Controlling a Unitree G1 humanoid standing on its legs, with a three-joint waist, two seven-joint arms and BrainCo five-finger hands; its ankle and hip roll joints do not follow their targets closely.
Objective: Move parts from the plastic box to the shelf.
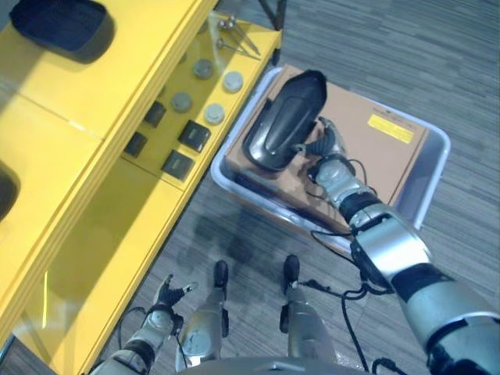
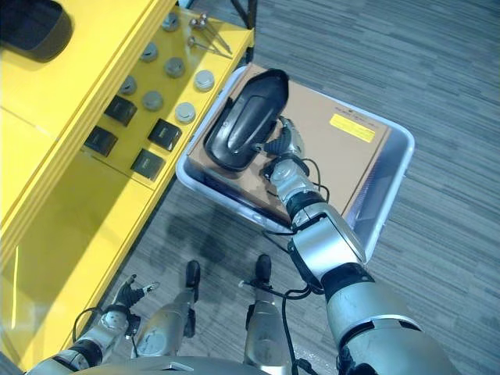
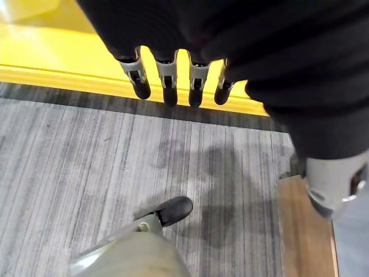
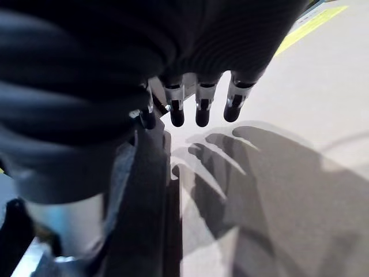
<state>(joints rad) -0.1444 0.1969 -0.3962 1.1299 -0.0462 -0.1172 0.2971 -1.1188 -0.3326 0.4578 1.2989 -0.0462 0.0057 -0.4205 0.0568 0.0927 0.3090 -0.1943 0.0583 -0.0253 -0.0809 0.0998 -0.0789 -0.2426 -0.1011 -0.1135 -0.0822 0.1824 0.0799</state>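
Note:
A long black moulded part [image 1: 283, 121] lies on a brown cardboard sheet [image 1: 371, 141] inside the pale plastic box [image 1: 439, 168] on the floor. My right hand [image 1: 326, 148] reaches into the box and rests at the part's right edge. In the right wrist view its fingers [image 4: 202, 109] are straight above the cardboard, with the black part [image 4: 144, 219] on the thumb side. It is open and grips nothing. The yellow shelf [image 1: 101, 101] stands to the left of the box. My left hand [image 1: 166, 297] hangs low by the shelf's front, fingers [image 3: 167, 86] straight and empty.
Another black moulded part [image 1: 62, 27] sits on the shelf's top level. The lower level holds grey round discs [image 1: 209, 92], small black blocks [image 1: 193, 135] and metal bolts [image 1: 234, 35]. The box touches the shelf's corner. Grey carpet lies to the right.

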